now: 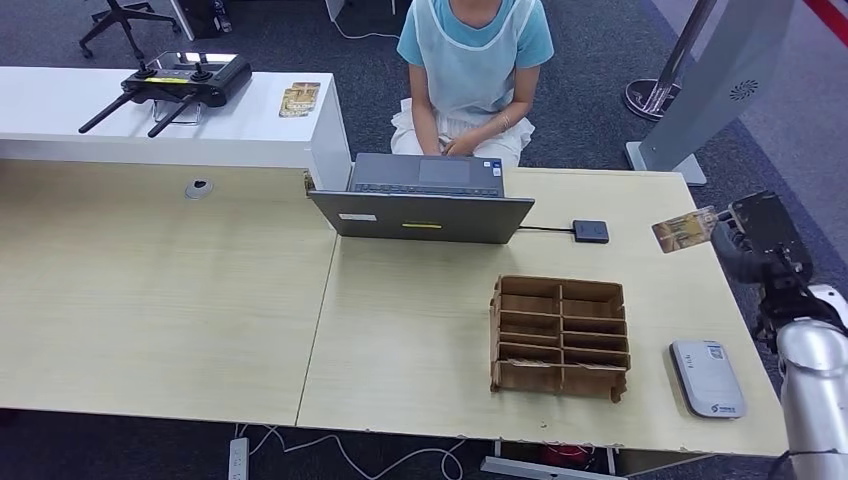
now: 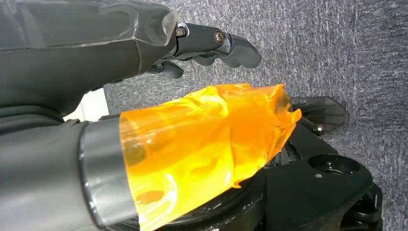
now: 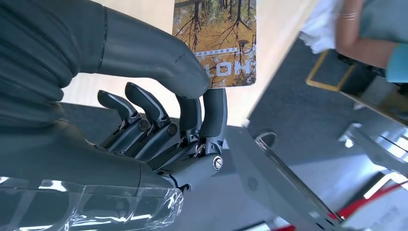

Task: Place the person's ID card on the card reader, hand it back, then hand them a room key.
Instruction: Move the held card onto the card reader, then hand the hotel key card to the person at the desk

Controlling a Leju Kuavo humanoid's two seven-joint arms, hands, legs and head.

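Note:
My right hand (image 1: 757,238) is raised over the table's right edge. It pinches a card (image 1: 685,229) printed with a forest picture. In the right wrist view the thumb (image 3: 159,55) presses this room key card (image 3: 219,38), lettered HOTEL, against the fingers (image 3: 214,108). The person (image 1: 472,70) sits behind the table with both hands in the lap. A grey-white card reader (image 1: 707,377) lies flat near the table's front right corner. My left hand (image 2: 211,43) hangs over grey carpet, holding nothing, its fingers loosely apart from the orange-wrapped thumb (image 2: 202,139).
A brown cardboard divider box (image 1: 560,337) stands mid-table, left of the reader. A grey laptop (image 1: 425,200) sits before the person, cabled to a small black box (image 1: 591,231). More cards (image 1: 299,98) and a black controller (image 1: 185,80) lie on the white counter (image 1: 120,125).

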